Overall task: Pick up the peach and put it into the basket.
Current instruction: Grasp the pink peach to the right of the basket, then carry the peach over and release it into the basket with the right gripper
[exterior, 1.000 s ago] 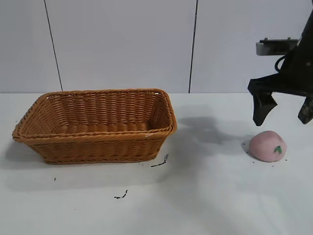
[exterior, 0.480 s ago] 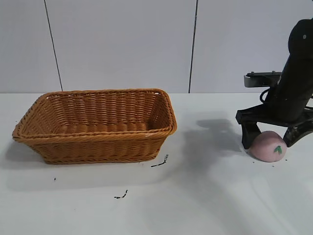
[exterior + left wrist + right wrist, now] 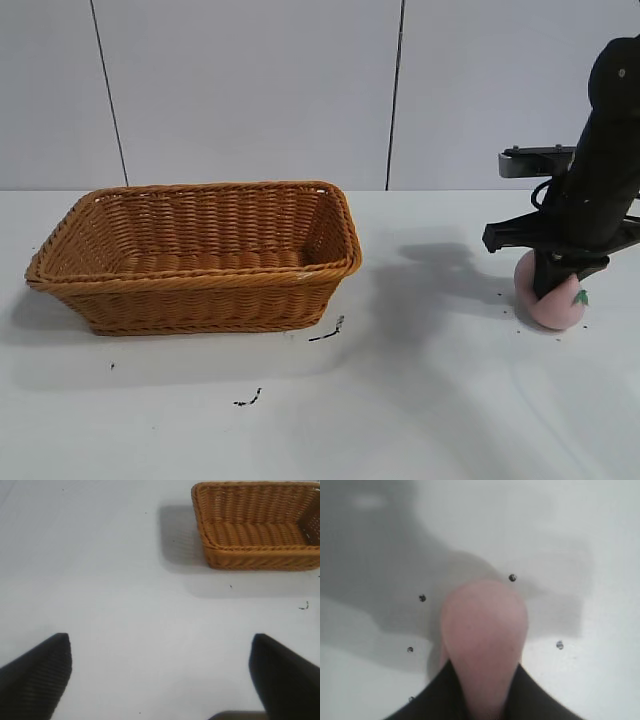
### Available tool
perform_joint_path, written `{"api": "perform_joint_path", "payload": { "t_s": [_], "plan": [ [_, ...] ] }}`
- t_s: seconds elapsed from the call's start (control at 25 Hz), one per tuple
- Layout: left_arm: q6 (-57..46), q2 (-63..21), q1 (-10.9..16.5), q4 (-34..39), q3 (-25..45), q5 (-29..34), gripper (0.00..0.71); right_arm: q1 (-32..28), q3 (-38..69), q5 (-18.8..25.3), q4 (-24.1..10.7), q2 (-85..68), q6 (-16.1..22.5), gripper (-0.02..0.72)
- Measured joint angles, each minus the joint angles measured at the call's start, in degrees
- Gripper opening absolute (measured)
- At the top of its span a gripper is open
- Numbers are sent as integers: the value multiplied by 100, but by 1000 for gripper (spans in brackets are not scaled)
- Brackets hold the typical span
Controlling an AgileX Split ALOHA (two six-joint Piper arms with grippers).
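Peach (image 3: 556,304) sits on the white table (image 3: 430,400) at the far right of the exterior view, well apart from the basket (image 3: 196,255), which stands on the table's left half. The fruit is soft pink and rounded, with a small green leaf mark showing on its right flank. The right gripper (image 3: 553,287) has its dark fingers down over the peach, closed against its sides; in the right wrist view the two black fingertips (image 3: 437,695) press in on either side of the pink body (image 3: 485,640) so that it looks pinched into a narrower shape between them. The peach appears to rest on the table surface (a shadow lies right beneath and behind it), with a few small dark specks (image 3: 422,598) scattered on the tabletop around it.

The basket is orange-brown woven wicker, rectangular with flaring sides and a thick braided rim, standing upright, and nothing shows inside it. Two small black marks (image 3: 327,332) lie on the table just in front of its right corner.

The left gripper (image 3: 160,680) is out of the exterior view; its own wrist camera shows its two dark fingertips (image 3: 40,670) spread wide apart over bare table, holding nothing, with the basket (image 3: 257,527) farther off beyond them.
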Motion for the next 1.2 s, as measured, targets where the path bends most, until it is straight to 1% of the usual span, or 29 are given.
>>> {"api": "perform_joint_path", "payload": {
  "t_s": [0.08,0.2,0.44,0.56,0.72,0.84,1.08,1.2],
  "plan": [
    [0,0,0,0,0,0,693,0,-66,144,0,-132,-33,-15],
    [0,0,0,0,0,0,693,0,-386,640,0,-461,-50,-15],
    [0,0,0,0,0,0,693,0,-1770,1827,25,-997,-164,-15],
    [0,0,0,0,0,0,693,143,-2387,2168,63,-1011,-164,-15],
    [0,0,0,0,0,0,693,628,-2980,2295,81,-1011,-164,-15],
    [0,0,0,0,0,0,693,1210,-3237,2288,107,-1011,-164,-15],
    [0,0,0,0,0,0,693,2363,-3289,1929,148,-865,-167,-15],
    [0,0,0,0,0,0,693,2834,-3289,1700,148,-601,-167,-15]
  ]
}}
